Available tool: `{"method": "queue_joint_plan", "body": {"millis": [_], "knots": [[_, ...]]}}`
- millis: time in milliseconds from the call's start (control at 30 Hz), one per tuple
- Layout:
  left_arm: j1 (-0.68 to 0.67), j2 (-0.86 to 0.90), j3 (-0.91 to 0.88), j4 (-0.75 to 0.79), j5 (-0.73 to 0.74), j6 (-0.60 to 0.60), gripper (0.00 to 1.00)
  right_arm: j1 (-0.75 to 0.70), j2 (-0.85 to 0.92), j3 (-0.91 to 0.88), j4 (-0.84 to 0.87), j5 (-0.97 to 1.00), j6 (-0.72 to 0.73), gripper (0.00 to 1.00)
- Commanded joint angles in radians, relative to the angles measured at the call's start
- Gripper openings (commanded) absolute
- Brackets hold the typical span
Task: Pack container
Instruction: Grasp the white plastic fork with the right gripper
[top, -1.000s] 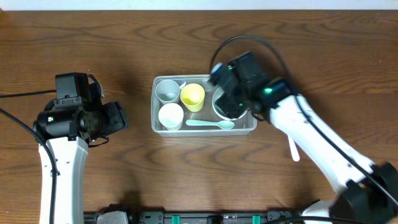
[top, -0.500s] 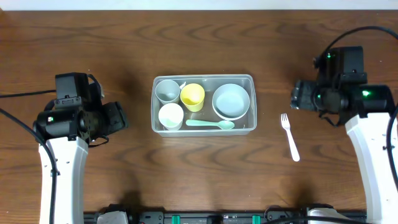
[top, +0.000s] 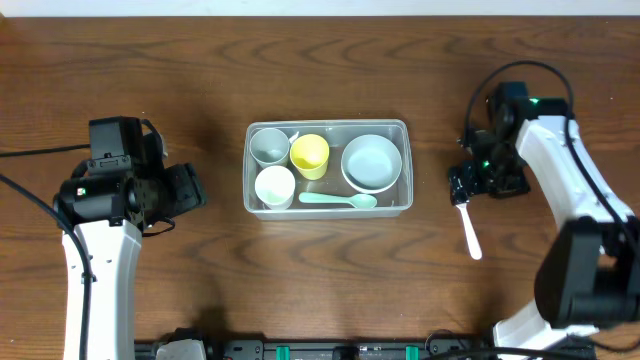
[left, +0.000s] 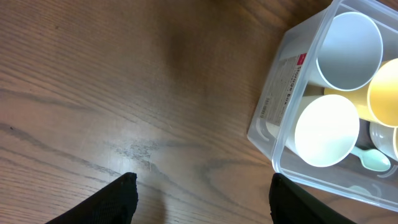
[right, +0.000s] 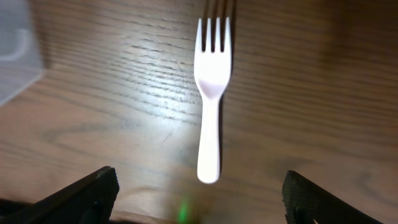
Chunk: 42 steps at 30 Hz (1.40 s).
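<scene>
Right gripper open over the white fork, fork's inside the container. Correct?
Not quite. The fork lies on the table, outside the container, as the right wrist view shows. The right gripper is open over it.

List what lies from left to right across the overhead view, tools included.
Left tool → yellow cup → pale bowl → white fork; cup and bowl sit inside the container.

wood table (top: 320, 290) w/ clear container (top: 325, 210) mid, white fork (top: 469, 232) near, apart.
</scene>
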<state>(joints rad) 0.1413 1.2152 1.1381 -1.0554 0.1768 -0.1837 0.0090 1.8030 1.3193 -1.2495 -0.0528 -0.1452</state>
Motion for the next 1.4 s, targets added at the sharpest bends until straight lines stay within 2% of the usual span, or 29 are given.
{"method": "queue_joint_plan", "body": {"millis": [0,300,1067,1200,1367], "knots": [[0.004,-0.008,-0.007,-0.005,-0.005,-0.001,0.68,0.017,0.085,0.006,0.002,-0.002,-0.036,0.84],[0.004,-0.008,-0.007,-0.005,-0.013,-0.001,0.68,0.037,0.219,0.006,0.045,0.004,-0.034,0.81],[0.004,-0.008,-0.007,-0.005,-0.012,-0.002,0.68,0.038,0.226,-0.090,0.165,0.048,-0.028,0.80],[0.004,-0.008,-0.007,-0.005,-0.012,-0.002,0.68,0.038,0.226,-0.090,0.174,0.048,-0.008,0.71],[0.004,-0.008,-0.007,-0.005,-0.012,-0.002,0.68,0.038,0.226,-0.090,0.178,0.048,0.000,0.50]]}}
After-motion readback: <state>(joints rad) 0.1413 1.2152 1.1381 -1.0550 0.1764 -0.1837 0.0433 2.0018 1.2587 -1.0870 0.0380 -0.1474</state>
